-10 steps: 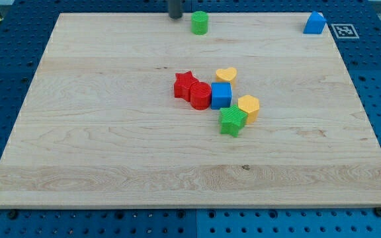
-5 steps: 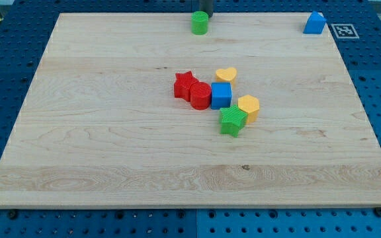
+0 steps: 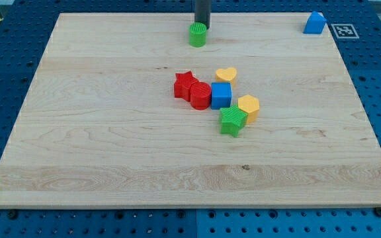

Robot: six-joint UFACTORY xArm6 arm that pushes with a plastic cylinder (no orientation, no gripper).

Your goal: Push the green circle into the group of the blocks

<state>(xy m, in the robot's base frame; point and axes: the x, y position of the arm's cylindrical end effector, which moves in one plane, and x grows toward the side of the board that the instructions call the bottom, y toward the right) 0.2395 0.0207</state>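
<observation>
My tip [image 3: 202,24] sits just behind the green circle [image 3: 198,34], seemingly touching it, at the far edge of the wooden board [image 3: 78,132]; the contact itself is hidden. The rod runs out of view above. The block group lies well nearer, mid-board.

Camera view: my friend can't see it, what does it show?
My tip sits just behind the green circle near the board's top edge. A cluster of six blocks lies mid-board, and a blue block sits top right.
</observation>
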